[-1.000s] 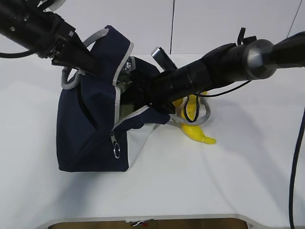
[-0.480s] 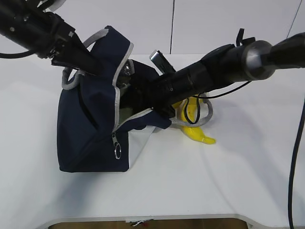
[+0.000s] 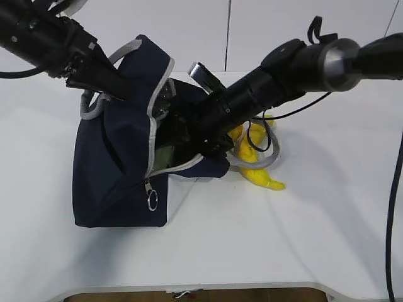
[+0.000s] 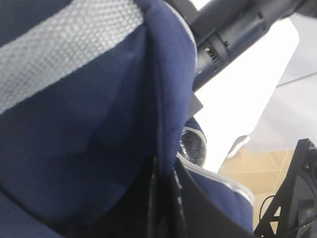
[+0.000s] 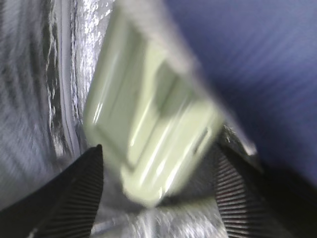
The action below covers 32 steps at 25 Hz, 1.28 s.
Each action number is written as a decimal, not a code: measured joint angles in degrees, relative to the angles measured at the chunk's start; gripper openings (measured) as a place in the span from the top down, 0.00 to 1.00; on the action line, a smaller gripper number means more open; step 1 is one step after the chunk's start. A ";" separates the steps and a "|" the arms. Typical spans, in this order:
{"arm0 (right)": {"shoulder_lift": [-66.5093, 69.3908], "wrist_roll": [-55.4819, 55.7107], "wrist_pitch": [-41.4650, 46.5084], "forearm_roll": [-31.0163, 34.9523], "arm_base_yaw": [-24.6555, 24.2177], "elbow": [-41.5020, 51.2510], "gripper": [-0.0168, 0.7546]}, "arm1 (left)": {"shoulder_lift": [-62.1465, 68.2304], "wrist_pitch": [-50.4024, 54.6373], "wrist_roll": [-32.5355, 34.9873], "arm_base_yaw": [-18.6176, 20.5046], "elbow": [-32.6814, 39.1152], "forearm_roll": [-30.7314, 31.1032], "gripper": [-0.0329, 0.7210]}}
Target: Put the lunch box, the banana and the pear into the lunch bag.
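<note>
1. The worktop (image 3: pixel 327 239) is plain white and smooth, with a rounded front edge; below that edge a strip of brown floor shows. Behind it stands a pale wall with one dark vertical seam.
2. The lunch bag (image 3: pixel 113 182) stands in the left half of the worktop, well back from the front edge, with its mouth turned to the right and the ring pull (image 3: pixel 152 201) hanging on its front corner.
3. The left gripper (image 3: pixel 107 85) is clenched on the upper rim of the bag beside the grey handle (image 3: pixel 123 50), holding the flap up.
4. The right gripper (image 5: pixel 153 198) is inside the bag, between silver foil walls; its two fingers (image 5: pixel 64 193) stand apart, released, and the lunch box (image 5: pixel 148 134) lies just beyond them, blurred. I cannot tell if they touch it.
5. The banana (image 3: pixel 261 177) lies on the worktop right of the bag, near the middle, partly under the right arm and a grey handle loop.
6. Other yellow fruit behind the arm is too hidden to name.
</note>
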 joint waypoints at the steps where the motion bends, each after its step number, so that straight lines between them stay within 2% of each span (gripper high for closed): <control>1: 0.00 1.72 1.22 -2.65 0.00 -1.30 0.26 | 0.00 0.00 0.00 0.00 0.00 0.00 0.96; 8: 0.00 11.46 10.00 -17.31 0.22 -12.70 0.26 | 0.00 0.11 0.00 0.00 0.00 0.03 0.96; 15: -0.10 18.11 12.79 -26.09 0.22 -22.21 0.26 | 0.00 0.11 0.00 0.00 0.00 0.16 0.96; 19: -0.87 20.20 13.02 -27.89 0.22 -23.69 0.26 | 0.00 0.23 0.00 0.00 0.00 0.40 0.96; 29: -10.40 22.55 13.68 -40.51 0.22 -23.69 0.26 | 0.00 0.80 0.00 0.00 0.00 1.12 0.96; 32: -14.10 23.07 13.87 -45.77 0.22 -21.21 0.26 | 0.00 0.91 0.00 0.00 0.00 1.43 0.96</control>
